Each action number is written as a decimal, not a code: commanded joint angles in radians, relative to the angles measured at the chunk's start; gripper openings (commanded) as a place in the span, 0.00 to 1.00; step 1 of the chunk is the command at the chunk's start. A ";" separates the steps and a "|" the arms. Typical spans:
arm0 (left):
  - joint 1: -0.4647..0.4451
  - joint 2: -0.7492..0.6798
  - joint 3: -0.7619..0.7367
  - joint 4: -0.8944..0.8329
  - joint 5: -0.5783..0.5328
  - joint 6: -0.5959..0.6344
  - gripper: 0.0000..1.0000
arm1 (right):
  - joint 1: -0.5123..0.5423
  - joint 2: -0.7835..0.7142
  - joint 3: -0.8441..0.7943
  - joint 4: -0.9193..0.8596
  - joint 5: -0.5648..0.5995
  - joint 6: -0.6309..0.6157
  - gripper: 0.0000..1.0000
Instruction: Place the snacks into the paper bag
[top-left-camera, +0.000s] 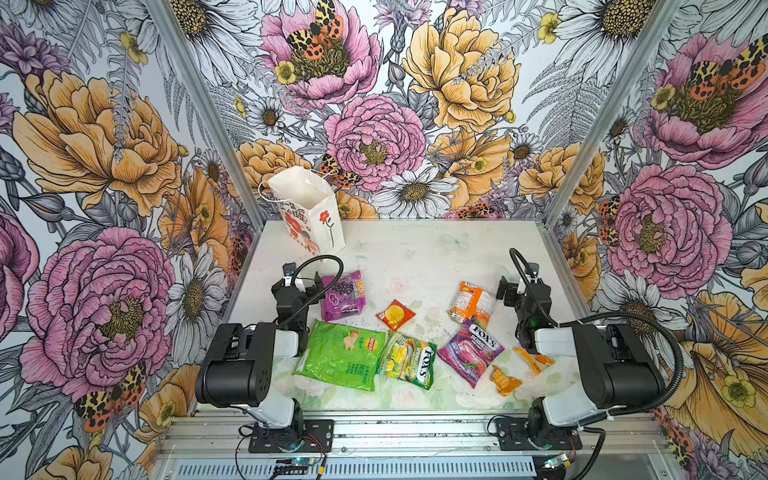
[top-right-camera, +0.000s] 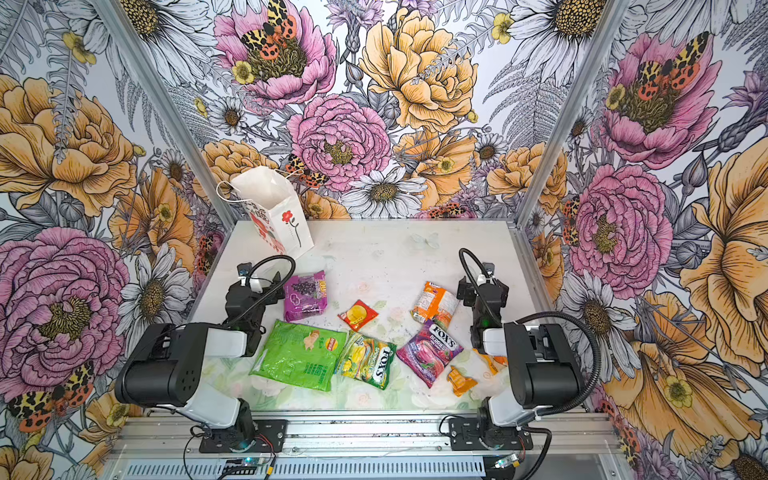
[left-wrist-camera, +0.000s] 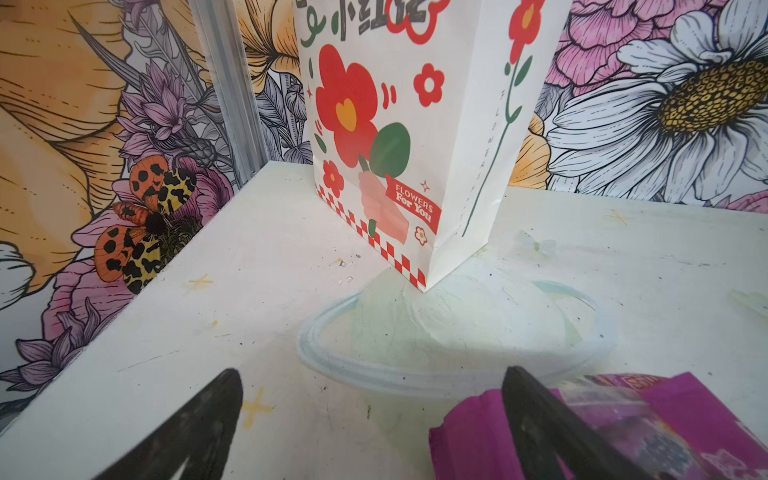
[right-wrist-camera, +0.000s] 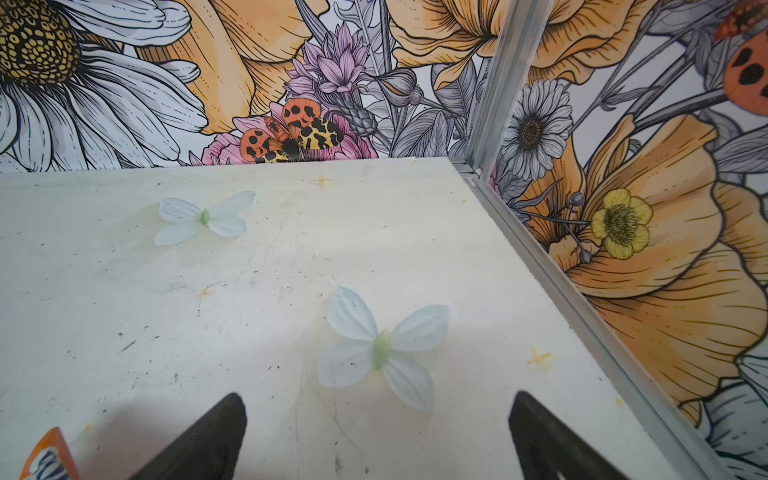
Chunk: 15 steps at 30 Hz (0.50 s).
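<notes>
**Paper bag (top-left-camera: 326, 226) upright at the far left corner of the table (top-left-camera: 415, 249), every packet outside it!**

Its open mouth shows only white paper. The grape packet (top-left-camera: 344, 295), big green packet (top-left-camera: 338, 355), green-yellow FOX'S (top-left-camera: 409, 361), purple FOX'S (top-left-camera: 469, 351), orange packet (top-left-camera: 472, 306), red sachet (top-left-camera: 395, 314) and two orange wrappers (top-left-camera: 504, 379) (top-left-camera: 532, 358) lie scattered on the table. Left gripper (left-wrist-camera: 372, 372) spread wide, empty, just beside the grape packet. Right gripper (right-wrist-camera: 376, 397) spread wide, empty, over bare table.
</notes>
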 joint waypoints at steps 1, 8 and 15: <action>0.010 -0.005 -0.011 0.036 0.014 -0.004 0.99 | 0.007 -0.003 -0.003 0.046 0.015 0.009 1.00; 0.006 -0.005 -0.012 0.036 0.009 -0.004 0.99 | 0.007 -0.005 -0.003 0.046 0.016 0.010 1.00; 0.006 -0.005 -0.012 0.036 0.008 -0.003 0.99 | 0.006 -0.003 -0.003 0.046 0.012 0.011 1.00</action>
